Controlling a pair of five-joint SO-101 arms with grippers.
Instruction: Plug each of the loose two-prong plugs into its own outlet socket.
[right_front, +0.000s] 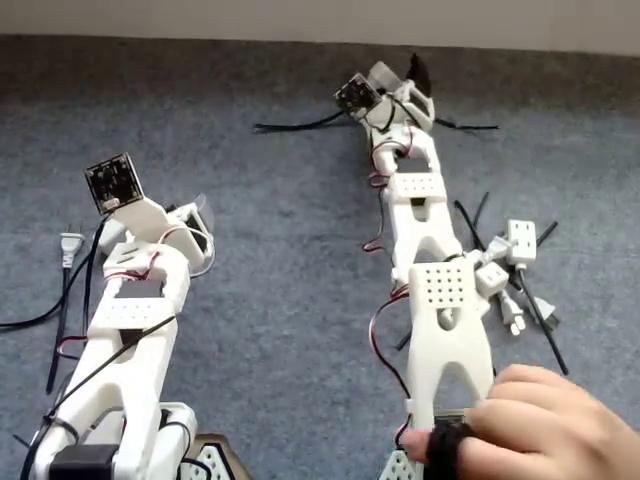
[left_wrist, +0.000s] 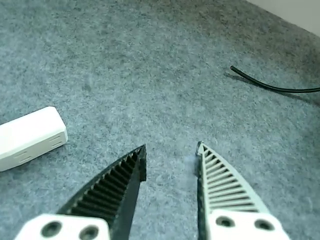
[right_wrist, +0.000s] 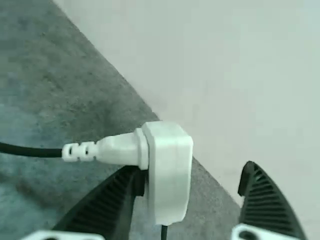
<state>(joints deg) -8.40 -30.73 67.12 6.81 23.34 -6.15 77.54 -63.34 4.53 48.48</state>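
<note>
Carpet (right_wrist: 40, 75) w/ plug (right_wrist: 117, 147) seated in socket (right_wrist: 170, 170).

Your white plastic arms (right_front: 135, 330) trail red and black wires (right_front: 374, 322); the left pincer (left_wrist: 171, 151) pairs black and white ribbed fingers (left_wrist: 115, 187).
</note>
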